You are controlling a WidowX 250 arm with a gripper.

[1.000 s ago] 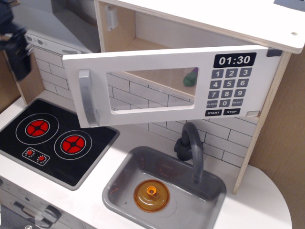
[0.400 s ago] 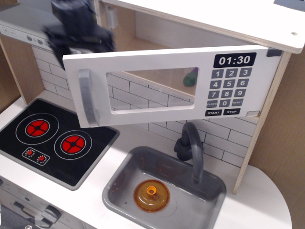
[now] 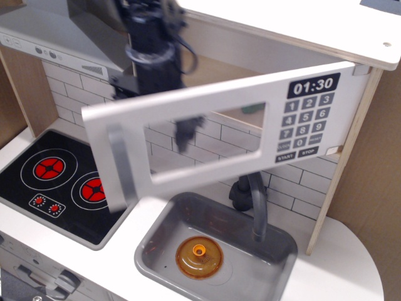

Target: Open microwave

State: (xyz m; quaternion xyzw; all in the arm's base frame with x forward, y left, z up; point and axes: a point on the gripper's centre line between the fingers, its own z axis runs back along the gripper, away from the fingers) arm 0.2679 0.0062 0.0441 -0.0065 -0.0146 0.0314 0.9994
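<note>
The white microwave (image 3: pixel 351 31) sits at the top of the toy kitchen. Its door (image 3: pixel 250 135) stands swung well out toward me, hinged at the right. The grey bar handle (image 3: pixel 122 169) is at its free left edge. The clock display (image 3: pixel 313 84) reads 01:30 above the grey keypad (image 3: pixel 304 128). My black arm (image 3: pixel 153 50) comes down behind the door's left part. My gripper (image 3: pixel 186 130) shows blurred through the clear window, on the inner side of the door. I cannot tell whether it is open or shut.
The grey range hood (image 3: pixel 50 34) is at the upper left. The black stove top (image 3: pixel 37 188) with red burners lies below the door's free edge. The grey sink (image 3: pixel 156 251) holds an orange lid (image 3: pixel 199 256), with the dark faucet (image 3: pixel 254 200) behind it.
My arm has moved right from the far left to behind the door. The door has swung further out and its handle edge has dropped lower in view.
</note>
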